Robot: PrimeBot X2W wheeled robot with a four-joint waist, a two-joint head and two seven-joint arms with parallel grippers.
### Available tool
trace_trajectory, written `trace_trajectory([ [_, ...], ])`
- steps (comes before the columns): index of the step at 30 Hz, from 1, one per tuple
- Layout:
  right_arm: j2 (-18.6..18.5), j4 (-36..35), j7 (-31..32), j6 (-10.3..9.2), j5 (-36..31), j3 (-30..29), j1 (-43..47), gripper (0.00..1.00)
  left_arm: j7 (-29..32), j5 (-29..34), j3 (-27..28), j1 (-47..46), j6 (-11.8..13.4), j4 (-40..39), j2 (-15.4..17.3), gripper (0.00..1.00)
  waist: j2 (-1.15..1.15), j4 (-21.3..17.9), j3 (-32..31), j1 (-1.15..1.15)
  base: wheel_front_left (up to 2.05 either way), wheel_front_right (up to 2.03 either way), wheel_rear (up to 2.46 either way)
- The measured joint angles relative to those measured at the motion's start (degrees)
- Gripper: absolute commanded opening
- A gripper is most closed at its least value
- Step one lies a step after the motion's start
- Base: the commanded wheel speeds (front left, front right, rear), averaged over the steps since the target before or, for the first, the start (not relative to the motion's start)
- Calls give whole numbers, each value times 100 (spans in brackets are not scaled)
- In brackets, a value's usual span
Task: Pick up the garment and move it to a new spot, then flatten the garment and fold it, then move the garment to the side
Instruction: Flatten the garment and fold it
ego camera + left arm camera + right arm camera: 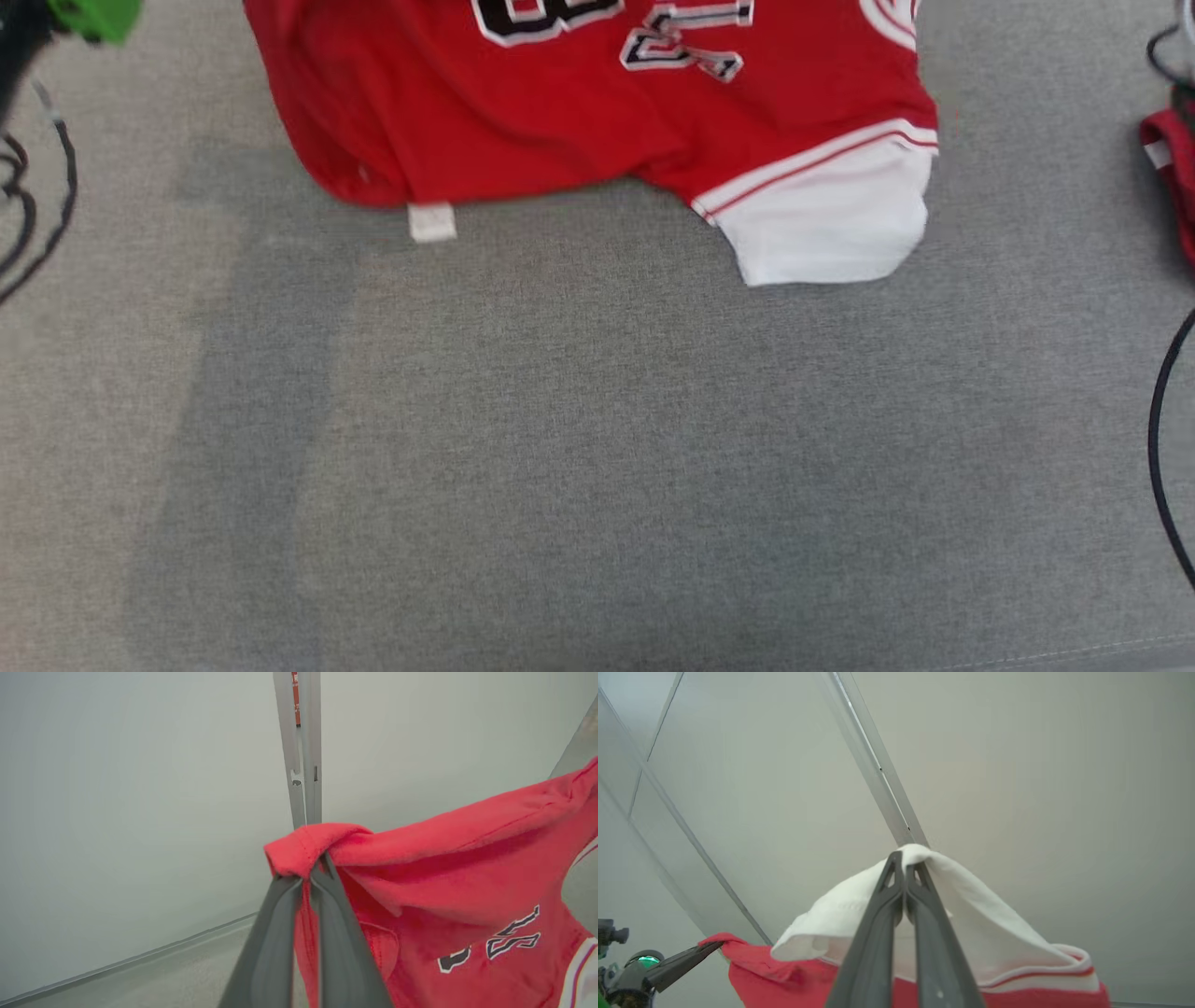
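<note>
The garment [597, 112] is a red jersey with black-and-white lettering and a white sleeve [831, 224]. In the head view it hangs from the top edge, its lower hem and a small white tag [431, 222] just over the grey cloth surface. My left gripper [306, 872] is shut on a bunched red edge of the garment [467, 868], held up in the air. My right gripper [906, 858] is shut on the white sleeve [971, 905]. The left gripper [707, 948] also shows at the lower left of the right wrist view, pinching the red corner.
A grey cloth-covered surface [597, 448] spreads below the garment. Black cables loop at its left edge [37, 205] and right edge [1162, 439]. A green part [93, 17] sits at the top left, a red item [1172, 177] at the right edge. Pale wall panels stand behind.
</note>
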Motion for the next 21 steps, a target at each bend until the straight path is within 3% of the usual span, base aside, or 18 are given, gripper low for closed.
trace_trajectory([
  [11, 132, 1213, -998, 0, -163, 478, -2758, 0, -846, -283, -176, -2528, 0, 1838, -376, 0, 0, 60, 718, 0, 0, 0, 0],
  [17, 57, 1277, -1201, 0, 21, 953, -3041, 0, -1133, -709, -549, -2824, 0, 2286, -474, 0, 0, 66, 622, -1, 0, 0, 0],
  [21, -178, 1054, -1126, 0, 263, 1501, -2847, 0, -1185, -1037, -1005, -2514, 0, 2214, -449, 0, 0, 62, 510, -1, 0, 0, 0],
])
